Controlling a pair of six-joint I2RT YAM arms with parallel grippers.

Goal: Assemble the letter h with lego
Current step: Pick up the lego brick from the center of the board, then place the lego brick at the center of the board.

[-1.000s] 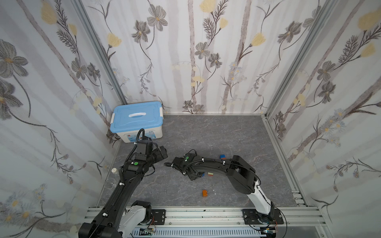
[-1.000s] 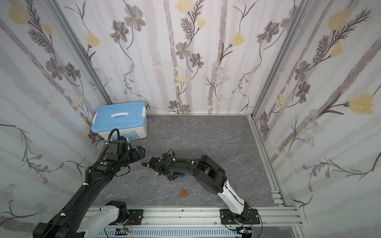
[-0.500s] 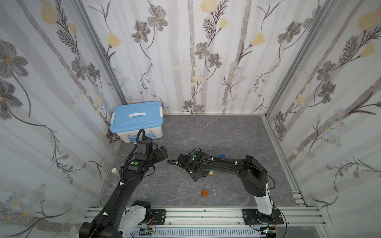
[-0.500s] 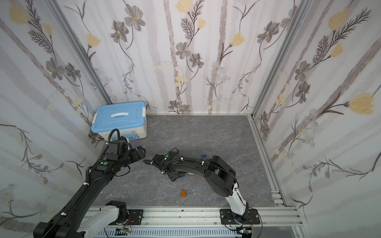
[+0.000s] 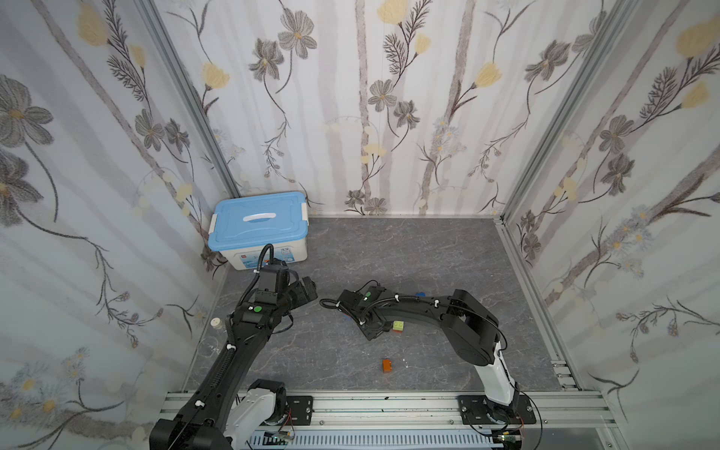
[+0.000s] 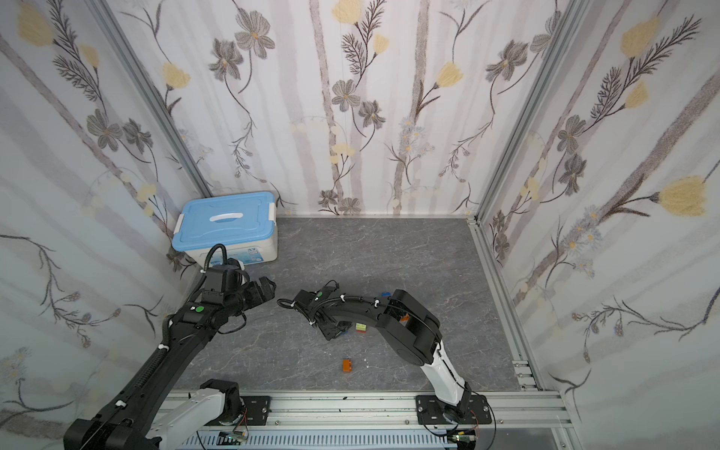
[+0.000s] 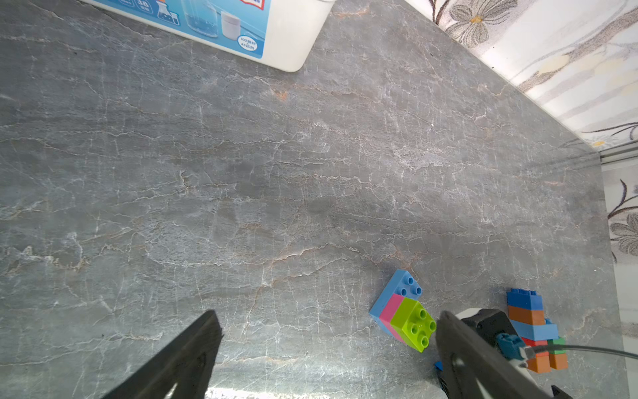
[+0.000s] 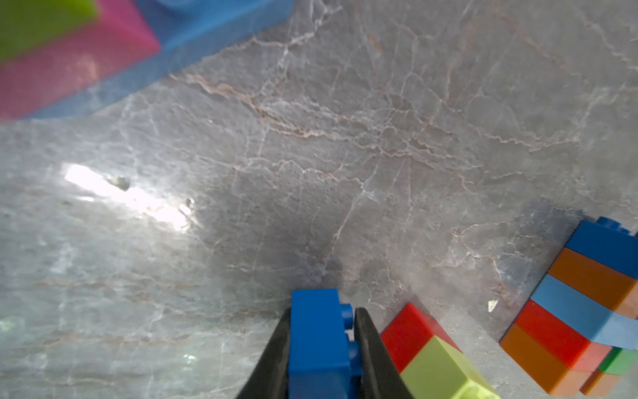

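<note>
The right gripper is clamped on a blue brick over the middle of the gray surface, just beside a red-and-lime pair. The left gripper has its jaws wide apart. A lone orange brick lies near the front edge.

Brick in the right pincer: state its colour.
Blue. The brick shows best in the right wrist view.

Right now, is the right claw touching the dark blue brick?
Touching. In the right wrist view the right claw clamps the dark blue brick, pressed against both its sides with no gap.
</note>
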